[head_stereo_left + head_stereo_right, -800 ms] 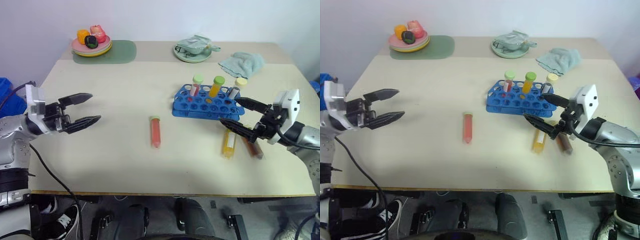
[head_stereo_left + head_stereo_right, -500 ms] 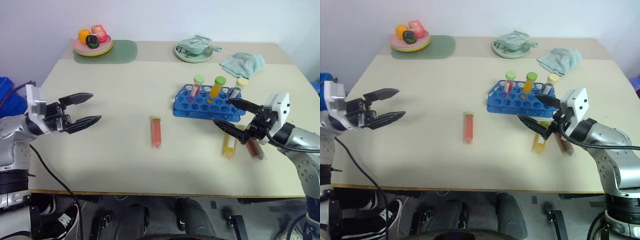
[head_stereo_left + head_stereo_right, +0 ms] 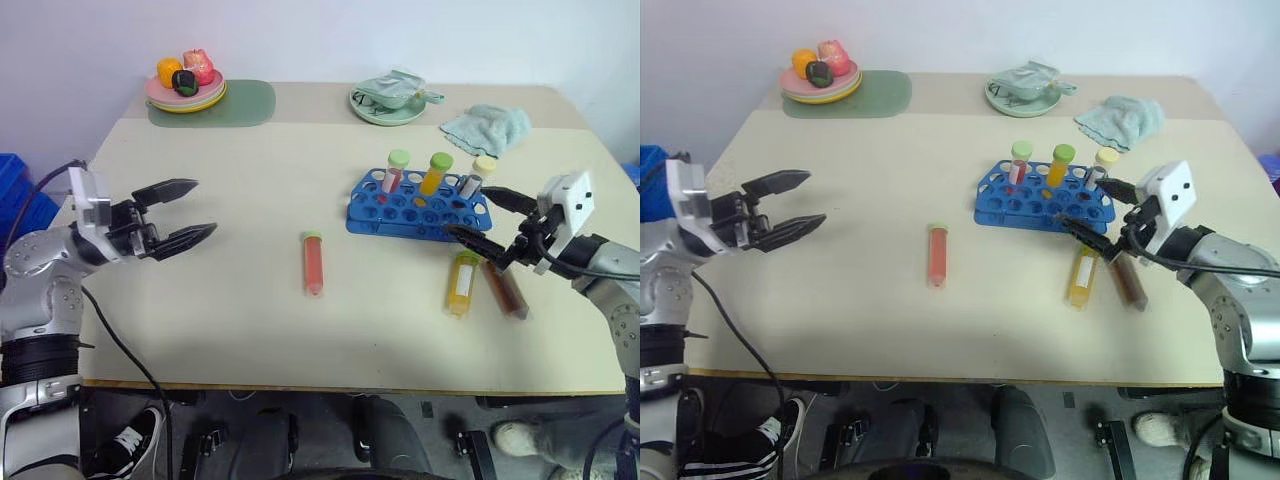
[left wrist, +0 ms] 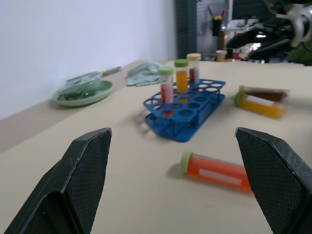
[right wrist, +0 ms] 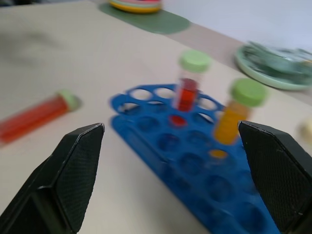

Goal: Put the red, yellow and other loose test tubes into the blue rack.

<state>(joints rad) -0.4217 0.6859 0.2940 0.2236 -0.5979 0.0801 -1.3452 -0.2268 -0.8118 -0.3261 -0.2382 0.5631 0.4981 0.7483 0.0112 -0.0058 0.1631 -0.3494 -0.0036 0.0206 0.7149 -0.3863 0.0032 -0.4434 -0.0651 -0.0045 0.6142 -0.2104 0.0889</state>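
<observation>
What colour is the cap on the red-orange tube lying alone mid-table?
Pale green; the red-orange tube's cap shows best in the left wrist view.

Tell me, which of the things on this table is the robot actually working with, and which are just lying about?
Part of the job:
- bright blue plastic tube rack
- red-orange capped tube, lying flat
- yellow capped tube, lying flat
- dark brown-red capped tube, lying flat

Just lying about:
- three capped tubes standing in the rack
- pink plate of toy fruit
- pale green plate
- crumpled green cloth

three loose test tubes [image 3: 313, 264], three racked tubes [image 3: 436, 172], one blue rack [image 3: 417, 206]
</observation>
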